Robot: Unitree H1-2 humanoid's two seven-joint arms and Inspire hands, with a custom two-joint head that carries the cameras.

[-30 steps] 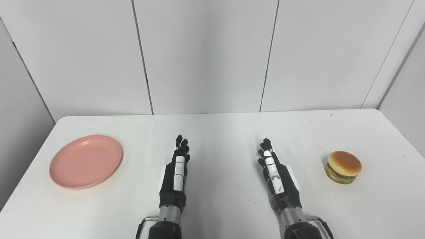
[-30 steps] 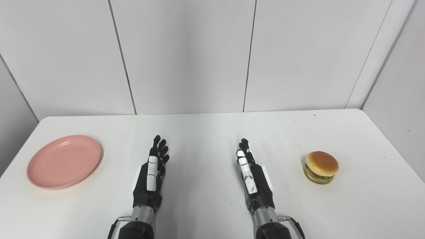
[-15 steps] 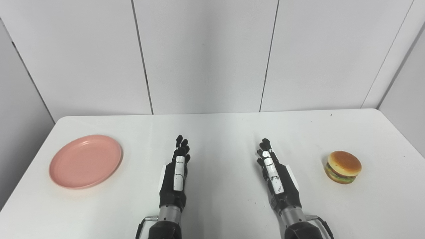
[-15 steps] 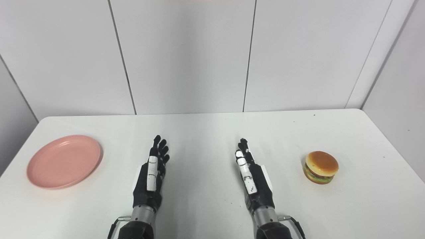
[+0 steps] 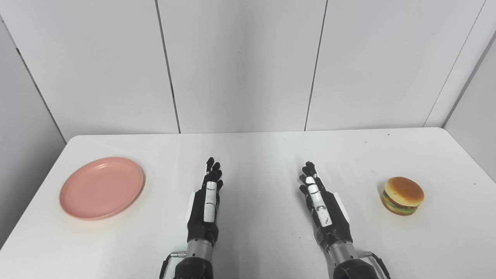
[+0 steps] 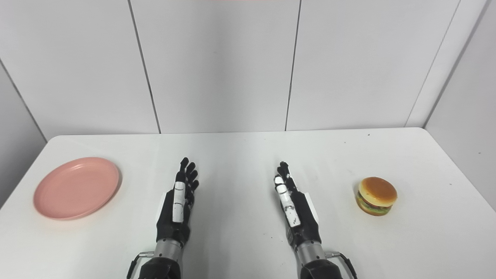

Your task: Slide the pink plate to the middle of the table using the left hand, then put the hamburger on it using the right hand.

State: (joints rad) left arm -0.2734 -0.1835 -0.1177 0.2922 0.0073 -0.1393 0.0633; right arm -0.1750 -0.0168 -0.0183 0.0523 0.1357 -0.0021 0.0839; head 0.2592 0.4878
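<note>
Far left: round pink plastic plate point(image 5: 102, 188) lies flat on the white table point(image 5: 255, 155), close to the table's left edge and w/ a band of bare top between it and the near edge. Nothing on it, nothing touching it.

Next right: left hand point(image 5: 205, 205), black w/ a white strip along the back, held edge-up, fingers straight and pointing to the far side, loosely fanned at the tips. Holds nothing. It sits well apart from the plate, near-centre of the table.

Right hand point(image 5: 321, 203): same pose, fingers extended and a bit apart, empty, angled slightly left. Well apart from the burger.

Far right: small toy hamburger point(image 5: 402, 195) w/ tan bun and green/brown layers, upright on the table, not far from the right edge.

Step in hand, by my read: none begun yet; both hands wait at the start pose, plate not yet slid. Next move calls for the left hand to swing left, get fingers onto or behind the plate's left rim, then push it rightward to mid-table. Rim is low, so contact probably needs to be low or from on top.

Room: bare tabletop between the two hands and beyond them gives an open lane for the slide. Tightest spot is the left edge beside the plate; the hand has little table to reach round there.
</note>
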